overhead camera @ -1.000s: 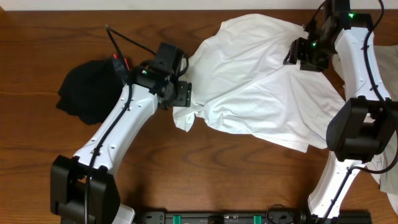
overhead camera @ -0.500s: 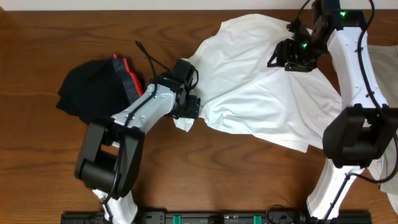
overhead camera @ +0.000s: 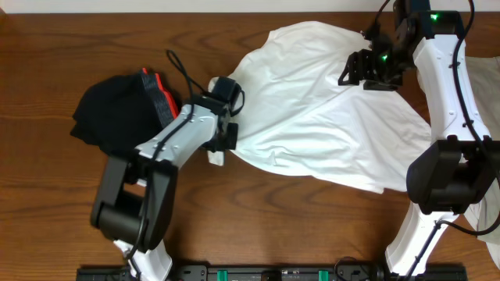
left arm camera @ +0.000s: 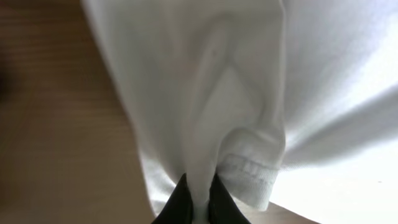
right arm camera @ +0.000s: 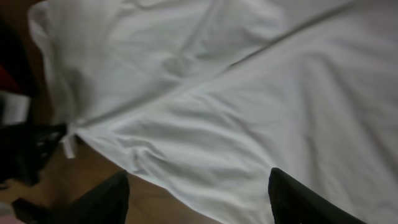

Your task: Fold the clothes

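One white T-shirt (overhead camera: 312, 109) lies crumpled across the table's middle and right. My left gripper (overhead camera: 223, 142) is at its left edge and is shut on a pinch of the white fabric (left arm camera: 200, 186). A stitched hem (left arm camera: 249, 173) hangs just right of the fingers. My right gripper (overhead camera: 361, 72) hovers over the shirt's upper right. Its two dark fingers stand wide apart and open (right arm camera: 198, 175), with the shirt (right arm camera: 217, 93) spread below them and nothing between them.
A black garment (overhead camera: 113, 113) with an orange waistband lies on the left, close behind my left arm. A pale beige garment (overhead camera: 488, 78) shows at the right edge. Bare wooden table (overhead camera: 273, 226) runs along the front.
My left gripper has shut on the shirt's left edge and drawn it slightly left. The right gripper shifted left over the shirt and opened a little wider.
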Action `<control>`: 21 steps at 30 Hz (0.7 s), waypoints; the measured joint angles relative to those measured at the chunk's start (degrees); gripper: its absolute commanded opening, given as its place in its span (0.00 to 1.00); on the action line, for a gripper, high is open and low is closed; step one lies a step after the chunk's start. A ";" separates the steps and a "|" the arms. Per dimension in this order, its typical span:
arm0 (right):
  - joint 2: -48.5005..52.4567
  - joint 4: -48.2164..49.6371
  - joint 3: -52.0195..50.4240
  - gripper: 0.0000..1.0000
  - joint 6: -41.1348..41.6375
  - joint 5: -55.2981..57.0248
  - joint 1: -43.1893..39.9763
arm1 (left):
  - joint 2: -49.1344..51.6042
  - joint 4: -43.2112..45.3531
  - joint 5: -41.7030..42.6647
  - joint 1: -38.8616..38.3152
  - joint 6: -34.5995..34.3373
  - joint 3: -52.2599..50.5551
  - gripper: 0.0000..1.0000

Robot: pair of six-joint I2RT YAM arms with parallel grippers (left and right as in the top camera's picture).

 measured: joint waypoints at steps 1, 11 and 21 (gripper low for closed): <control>0.00 -0.02 -0.07 0.71 0.00 0.44 0.00 | -0.81 -0.39 -1.16 0.55 0.00 0.00 0.06; -0.31 4.79 -17.16 0.39 1.97 7.19 1.22 | -5.33 -1.16 -6.82 8.04 -0.20 0.02 0.06; -0.59 17.88 -38.80 0.07 3.82 6.82 8.31 | -5.33 -1.29 -6.99 8.26 -0.20 0.02 0.07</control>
